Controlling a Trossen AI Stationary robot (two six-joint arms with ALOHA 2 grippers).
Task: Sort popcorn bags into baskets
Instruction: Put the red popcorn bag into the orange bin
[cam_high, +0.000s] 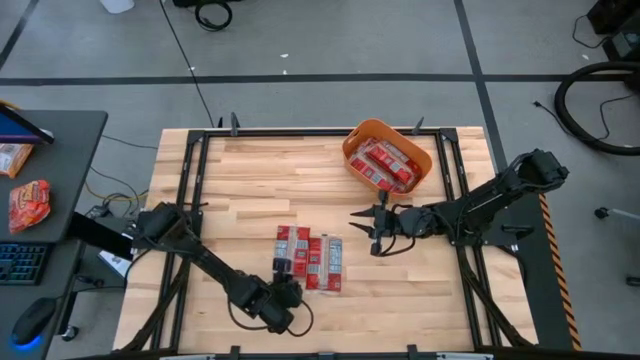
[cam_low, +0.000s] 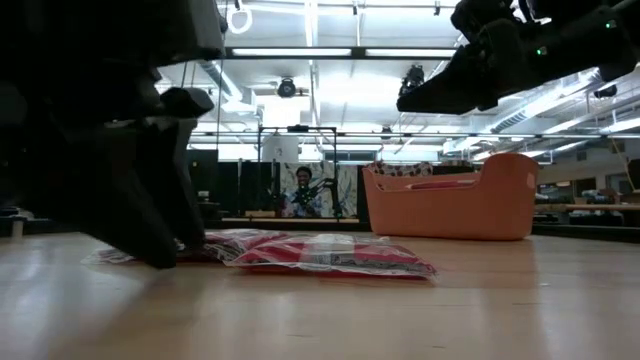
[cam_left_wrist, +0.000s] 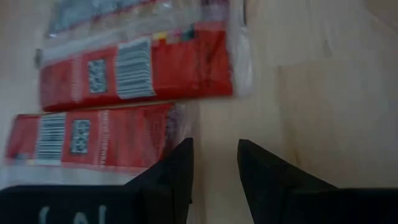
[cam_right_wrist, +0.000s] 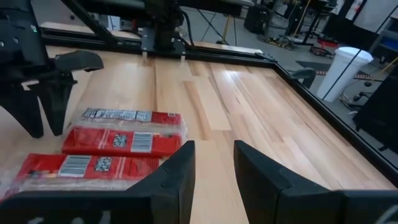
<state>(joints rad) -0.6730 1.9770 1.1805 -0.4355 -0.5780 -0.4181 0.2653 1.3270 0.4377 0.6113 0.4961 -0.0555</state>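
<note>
Two flat red popcorn bags lie side by side on the wooden table, near its middle; they also show in the right wrist view. My left gripper is open and low at the left end of this row, one finger over the corner of the nearest bag. My right gripper is open and empty, above the table to the right of the bags. The orange basket stands at the far right and holds several red bags. My left gripper comes down from above. One finger stands at the corner of the nearest bag and the other over bare wood. The bag lies flat on the table. I cannot tell whether the finger touches it.
A dark metal frame runs around the tabletop. A side desk on the left carries a puffy orange-red snack pouch and a keyboard. Bare wood lies between the bags and the basket. A person shows far behind the table.
</note>
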